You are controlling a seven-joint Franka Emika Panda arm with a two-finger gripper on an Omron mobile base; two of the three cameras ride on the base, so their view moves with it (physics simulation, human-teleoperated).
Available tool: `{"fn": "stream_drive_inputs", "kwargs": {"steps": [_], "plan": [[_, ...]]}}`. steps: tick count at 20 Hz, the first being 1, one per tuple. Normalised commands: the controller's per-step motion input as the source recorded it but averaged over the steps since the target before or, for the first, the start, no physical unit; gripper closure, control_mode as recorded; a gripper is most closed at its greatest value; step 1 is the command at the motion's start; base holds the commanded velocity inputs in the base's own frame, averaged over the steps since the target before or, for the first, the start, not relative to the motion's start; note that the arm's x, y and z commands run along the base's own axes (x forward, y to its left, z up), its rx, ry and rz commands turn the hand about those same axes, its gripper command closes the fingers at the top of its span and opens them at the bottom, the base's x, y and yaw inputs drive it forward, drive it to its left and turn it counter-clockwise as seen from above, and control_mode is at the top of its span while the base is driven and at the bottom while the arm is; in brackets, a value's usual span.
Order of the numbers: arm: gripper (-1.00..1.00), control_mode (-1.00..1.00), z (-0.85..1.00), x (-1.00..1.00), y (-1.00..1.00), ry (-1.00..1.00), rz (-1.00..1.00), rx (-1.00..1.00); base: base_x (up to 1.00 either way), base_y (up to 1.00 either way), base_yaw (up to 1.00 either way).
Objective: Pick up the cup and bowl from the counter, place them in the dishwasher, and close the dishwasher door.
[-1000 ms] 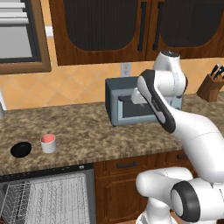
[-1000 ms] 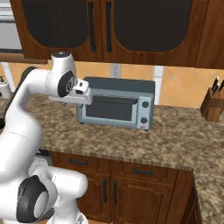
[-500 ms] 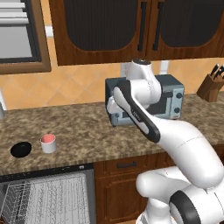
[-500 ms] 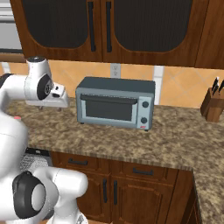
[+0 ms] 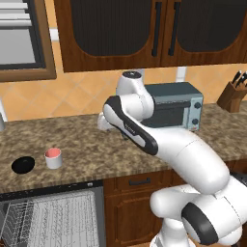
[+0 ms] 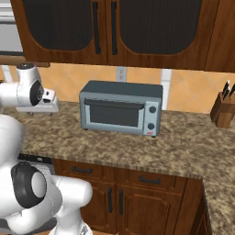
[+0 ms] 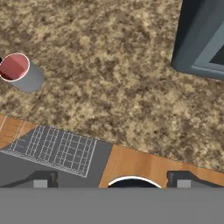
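Grey wire rack (image 5: 48,219) sits nearest the base in the left base view, inside the open dishwasher (image 5: 53,190) below the counter edge; the same rack appears in the hand view as a pale grid over dark grey. Beside the dishwasher, dark wood cabinets (image 6: 137,195) with black pulls run under the counter.

Speckled brown-and-tan granite forms the counter (image 5: 82,144). On its left portion, above the dishwasher, the cup (image 5: 53,157) stands upright, white outside and pinkish-red inside. The bowl (image 5: 22,165), black and shallow, lies just beside the cup on its left, apart from it. In the hand view the cup sits at the upper left on the granite, with a dark sliver at the frame edge next to it.

The gripper (image 7: 112,178) hangs above the counter, between the cup and the toaster oven (image 5: 174,105), well apart from the cup. Its finger tips (image 7: 41,179) stand spread wide at the bottom corners of the hand view, with nothing between them; no object is held.

Farther back, the grey-blue toaster oven stands against the tan tiled wall. A wooden knife block (image 6: 223,110) stands at the far right of the counter. Dark upper cabinets (image 6: 114,27) hang above.
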Motion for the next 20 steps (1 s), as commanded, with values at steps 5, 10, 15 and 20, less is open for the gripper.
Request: {"fn": "stream_drive_inputs", "kwargs": {"steps": [5, 10, 15, 20], "plan": [[-1.0, -1.0, 0.0, 0.59, 0.3, 0.0, -0.08, 0.01, 0.0, 0.0, 0.0], [-1.0, -1.0, -0.07, 0.1, 0.69, 0.0, 0.0, 0.0, 0.0, 0.0, 0.0], [-1.0, -1.0, -0.17, 0.08, 0.66, 0.0, 0.0, 0.0, 0.0, 0.0, 0.0], [-1.0, -1.0, -0.38, 0.03, 0.76, 0.02, 0.0, -0.02, 0.0, 0.0, 0.0]]}}
